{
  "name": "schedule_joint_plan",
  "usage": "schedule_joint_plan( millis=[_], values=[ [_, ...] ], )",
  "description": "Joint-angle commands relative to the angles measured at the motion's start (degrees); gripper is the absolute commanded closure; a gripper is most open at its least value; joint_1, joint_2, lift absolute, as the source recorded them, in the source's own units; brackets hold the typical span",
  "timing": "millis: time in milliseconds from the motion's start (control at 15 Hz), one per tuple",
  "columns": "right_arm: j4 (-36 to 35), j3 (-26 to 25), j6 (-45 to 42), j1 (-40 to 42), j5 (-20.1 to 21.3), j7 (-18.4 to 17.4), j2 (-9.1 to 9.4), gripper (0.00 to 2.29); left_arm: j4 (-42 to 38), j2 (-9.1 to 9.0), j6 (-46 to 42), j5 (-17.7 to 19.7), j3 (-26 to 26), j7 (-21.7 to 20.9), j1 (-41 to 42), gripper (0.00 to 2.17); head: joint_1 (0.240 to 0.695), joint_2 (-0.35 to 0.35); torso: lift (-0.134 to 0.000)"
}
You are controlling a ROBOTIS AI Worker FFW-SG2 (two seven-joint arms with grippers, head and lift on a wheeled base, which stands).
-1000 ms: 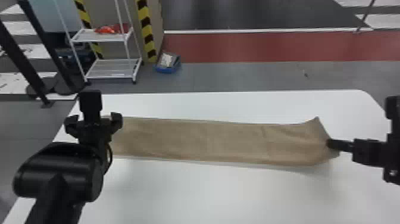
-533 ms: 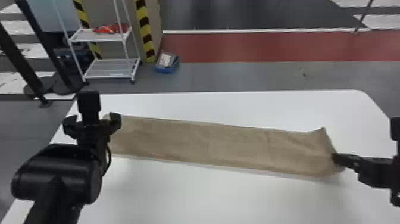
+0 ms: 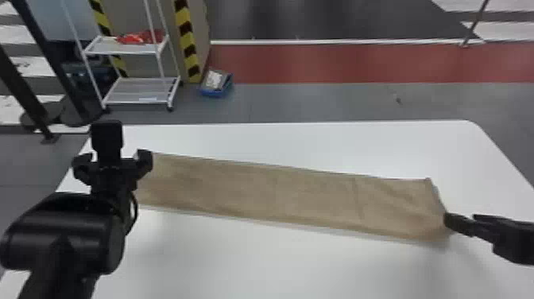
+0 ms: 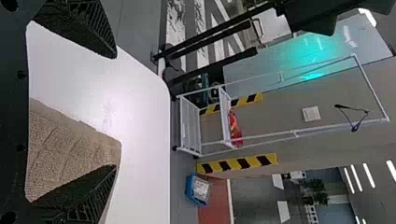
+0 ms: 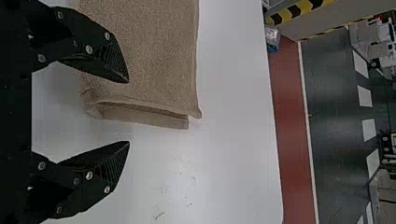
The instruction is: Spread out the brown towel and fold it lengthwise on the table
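Observation:
The brown towel (image 3: 278, 193) lies as a long narrow folded strip across the white table (image 3: 278, 262). Over its left end is my left gripper (image 3: 109, 153), and in the left wrist view the left gripper (image 4: 116, 111) is wide open, with the towel (image 4: 70, 149) below and beside one finger. At the towel's right end is my right gripper (image 3: 451, 222). In the right wrist view the right gripper (image 5: 129, 112) stands open with nothing between its fingers; the towel's end (image 5: 144, 109) shows its layers, one edge slightly offset from the other.
Beyond the table's far edge stand a white wire rack (image 3: 135, 89) holding a red item and a blue box (image 3: 216, 85) on the floor. Bare white tabletop stretches in front of and behind the towel.
The right gripper has moved toward the near side and its fingers have come away from the towel. The towel's right end has shifted nearer and settled flatter. My left arm has hardly moved.

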Motion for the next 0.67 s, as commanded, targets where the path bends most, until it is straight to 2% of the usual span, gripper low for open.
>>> schedule_joint_plan(
  millis=[0, 133, 333, 467, 600],
  values=[
    [-2.70, -3.01, 1.85, 1.04, -1.69, 0.79, 0.01, 0.08, -0.03, 0.26, -0.34, 0.21, 0.78, -0.70, 0.03, 0.04, 0.695, 0.021, -0.125],
    [-4.19, -6.00, 2.37, 1.92, -3.10, 1.49, 0.10, 0.08, 0.58, 0.61, -0.69, 1.53, 2.62, -4.91, -0.23, 0.07, 0.695, 0.011, -0.125],
    [-6.04, -9.60, 2.55, 3.41, -5.21, 3.07, 0.10, 0.10, 2.08, 1.76, -1.22, 3.82, 6.66, -14.05, -1.29, 0.15, 0.695, -0.007, -0.125],
    [-7.00, -11.36, 2.55, 4.73, -5.82, 4.13, 0.01, 0.10, 2.16, 2.46, 1.41, 4.17, 9.39, -18.10, -1.64, 0.17, 0.695, -0.013, -0.125],
    [-7.79, -12.06, 2.55, 5.17, -6.17, 4.83, -0.08, 0.10, 3.22, 3.60, 7.92, 4.08, 11.59, -21.09, -2.52, 0.18, 0.695, -0.007, -0.125]
  ],
)
